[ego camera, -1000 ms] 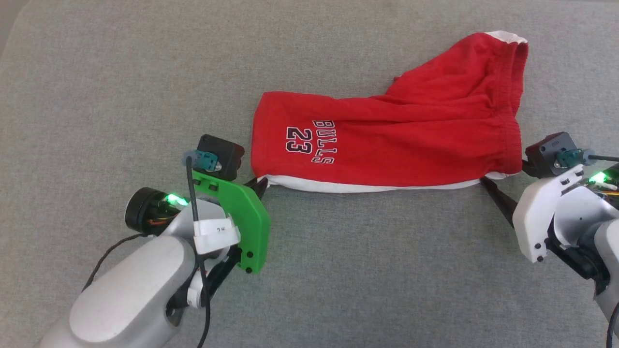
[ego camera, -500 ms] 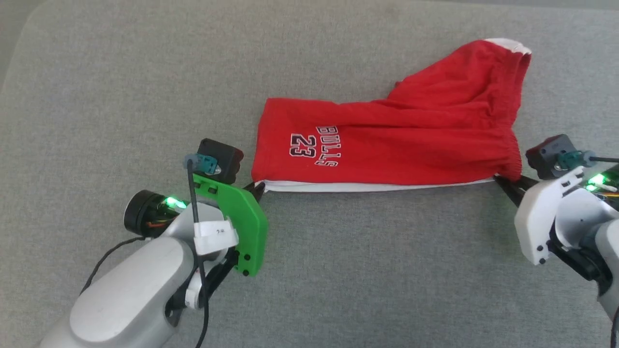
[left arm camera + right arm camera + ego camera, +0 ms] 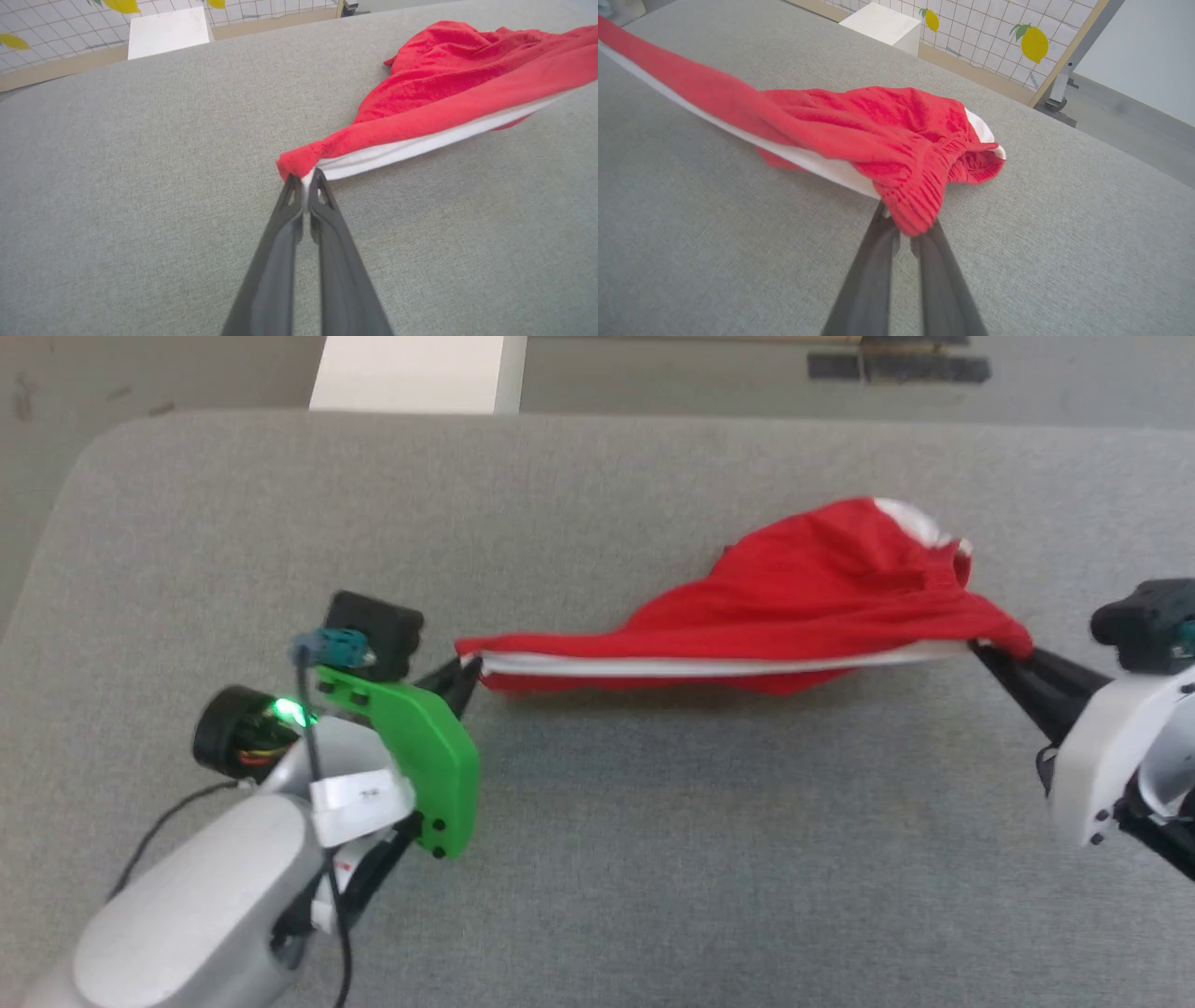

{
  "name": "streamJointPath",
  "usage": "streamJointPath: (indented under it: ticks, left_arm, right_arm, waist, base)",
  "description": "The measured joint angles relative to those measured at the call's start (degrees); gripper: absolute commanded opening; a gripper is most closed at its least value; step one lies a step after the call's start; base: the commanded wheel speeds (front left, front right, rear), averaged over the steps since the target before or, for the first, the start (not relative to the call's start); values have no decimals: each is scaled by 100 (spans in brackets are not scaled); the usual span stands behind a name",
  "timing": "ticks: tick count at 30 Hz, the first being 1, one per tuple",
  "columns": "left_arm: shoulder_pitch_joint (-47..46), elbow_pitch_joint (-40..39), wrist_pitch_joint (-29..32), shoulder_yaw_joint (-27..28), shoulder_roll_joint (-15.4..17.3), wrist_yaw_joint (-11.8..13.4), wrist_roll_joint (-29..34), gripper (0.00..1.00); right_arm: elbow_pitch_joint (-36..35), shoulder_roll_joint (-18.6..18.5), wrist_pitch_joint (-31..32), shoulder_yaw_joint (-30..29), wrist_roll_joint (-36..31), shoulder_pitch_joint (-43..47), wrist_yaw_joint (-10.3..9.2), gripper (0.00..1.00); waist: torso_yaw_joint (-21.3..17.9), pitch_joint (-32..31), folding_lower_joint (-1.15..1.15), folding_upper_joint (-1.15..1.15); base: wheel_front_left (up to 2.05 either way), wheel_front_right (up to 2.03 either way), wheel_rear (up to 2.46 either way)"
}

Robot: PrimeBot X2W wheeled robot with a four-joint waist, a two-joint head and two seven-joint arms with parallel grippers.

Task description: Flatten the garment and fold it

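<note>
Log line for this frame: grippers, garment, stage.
left gripper: shut on garment | right gripper: shut on garment | garment: near edge taut between grippers, far part bunched on grey surface | stage: flattening, not folded

garment (image 3: 803, 588) on table (image 3: 597, 859) (partly) | between left end effector (image 3: 471, 665) and right end effector (image 3: 977, 650)

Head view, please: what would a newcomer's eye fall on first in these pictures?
The bright red garment stands out, stretched into a taut band with a white edge across the middle of the grey fabric surface. The left gripper is shut on its left end and the right gripper on its gathered right end. The green bracket on the left wrist, lower left, also catches the eye.
</note>
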Motion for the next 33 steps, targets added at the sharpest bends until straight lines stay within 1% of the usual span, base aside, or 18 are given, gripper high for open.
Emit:
streamJointPath:
  ticks: [4,9,12,18,23,25,30,33]
  left_arm:
    - [-59,-272,-102,198,129,0,19,0]
    - [-364,-525,-177,477,247,-27,31,0]
    - [-700,-637,-235,700,308,-78,38,0]
    - [-1435,-709,-323,1123,360,-194,70,0]
    - [-1969,-702,-342,1368,368,-204,79,0]
    - [-2145,-647,-304,1421,377,-249,78,0]
    - [-2560,-433,-144,1460,422,-419,76,0]
    - [-2909,-192,-36,1471,424,-590,67,0]
  right_arm:
    - [-374,-258,-126,-5,307,-65,0,0]
    - [-623,-541,-199,32,676,-443,0,0]
    - [-725,-701,-193,105,895,-773,0,0]
    - [-821,-909,-118,244,1279,-1524,0,0]
    - [-842,-912,73,371,1653,-2069,0,0]
    - [-843,-907,135,442,1752,-2297,0,0]
    - [-751,-878,209,639,1781,-2930,0,0]
    - [-557,-831,216,803,1796,-3436,0,0]
  waist:
    - [-69,-232,0,0]
    - [-157,-503,0,0]
    - [-212,-646,0,0]
    - [-328,-762,0,0]
    - [-379,-718,0,0]
    - [-389,-661,0,0]
    - [-414,-434,0,0]
    - [-428,-211,0,0]
  base:
    - [0,0,0]
    - [0,0,0]
    - [0,0,0]
    - [0,0,0]
    - [0,0,0]
    - [0,0,0]
    - [0,0,0]
    - [0,0,0]
